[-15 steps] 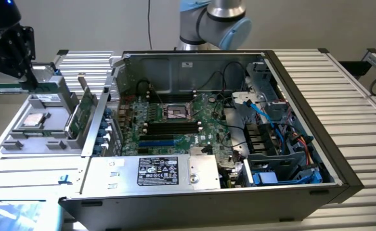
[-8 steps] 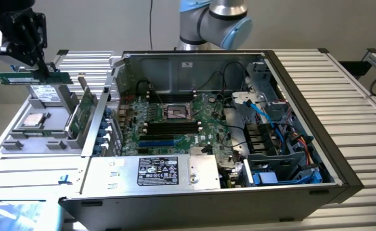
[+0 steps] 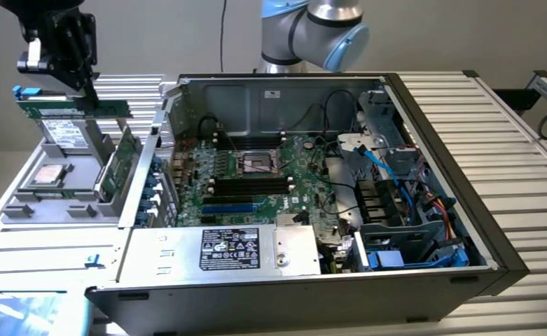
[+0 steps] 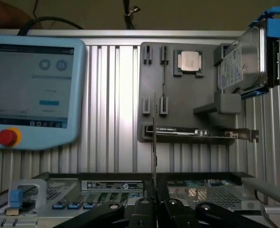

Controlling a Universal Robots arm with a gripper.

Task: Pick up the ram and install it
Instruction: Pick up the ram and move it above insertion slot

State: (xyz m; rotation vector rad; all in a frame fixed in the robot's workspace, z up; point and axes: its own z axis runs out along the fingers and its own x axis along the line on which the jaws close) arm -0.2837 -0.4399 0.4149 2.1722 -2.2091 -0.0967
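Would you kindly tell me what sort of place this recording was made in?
Probably a robotics lab bench for computer assembly: an open desktop case with its motherboard exposed, a grey parts fixture holding a hard drive, and a teach pendant with a red stop button.

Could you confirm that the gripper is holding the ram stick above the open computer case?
Not quite: the gripper holds the ram above the gray tray beside the computer case, not above the case, as the exterior view shows.
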